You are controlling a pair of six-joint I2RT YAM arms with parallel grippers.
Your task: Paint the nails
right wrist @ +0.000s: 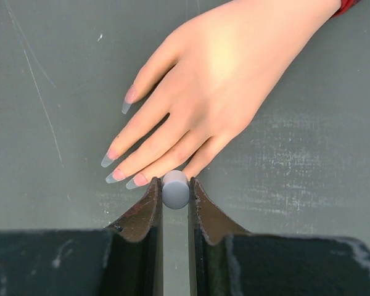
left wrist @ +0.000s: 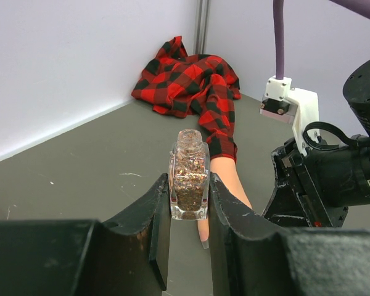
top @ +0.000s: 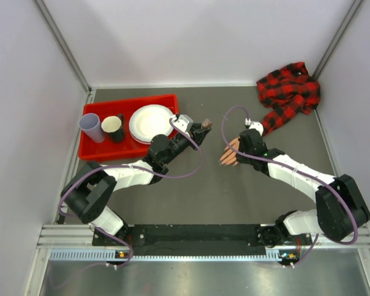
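Glass bottle (left wrist: pixel 189 179) pinched in left jaws, grey cap (right wrist: pixel 176 189) pinched in right jaws beside the nails (right wrist: pixel 120 177)

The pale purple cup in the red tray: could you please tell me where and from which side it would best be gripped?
Probably its rim, from straight above. The pale purple cup stands upright, mouth open, in the red tray, with the dark cup close on its right, so pinch the wall away from it; a sideways approach looks crowded.
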